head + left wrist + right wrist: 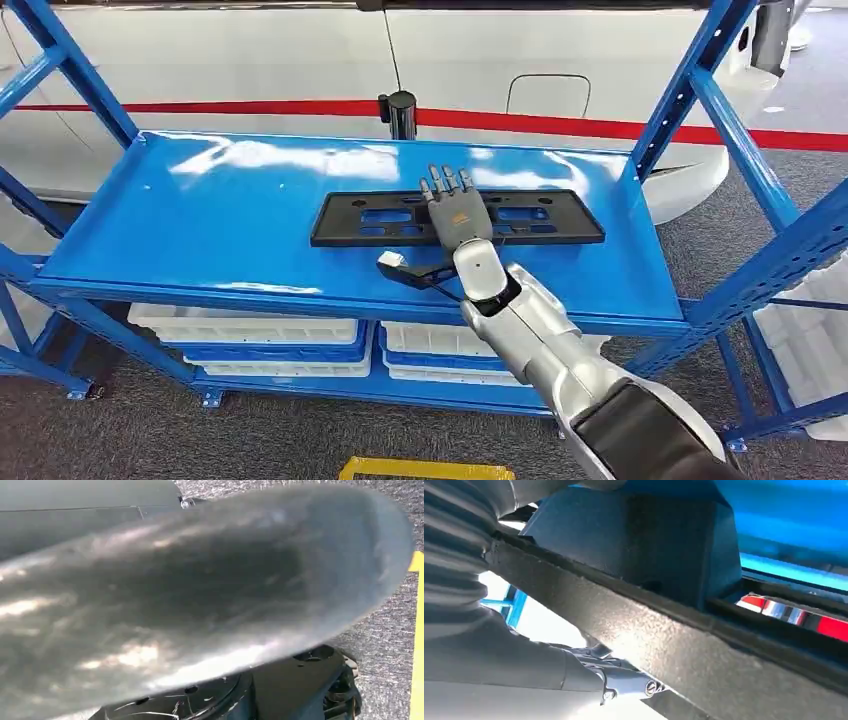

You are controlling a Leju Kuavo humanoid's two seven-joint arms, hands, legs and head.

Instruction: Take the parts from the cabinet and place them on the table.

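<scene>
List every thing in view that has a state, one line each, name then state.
black plate frame: lying flat on the blue shelf, lengthwise along it.
right hand: fingers extended over the frame's middle; the right wrist view shows it right at the frame, grip not clear.
blue shelf: top level carries only the frame.
white bins: stowed on the lower level, under the top shelf.

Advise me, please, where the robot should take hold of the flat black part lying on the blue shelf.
The black part lies flat, long and thin, so probably its near long edge around the middle, approached from the front, where the right hand is.
</scene>
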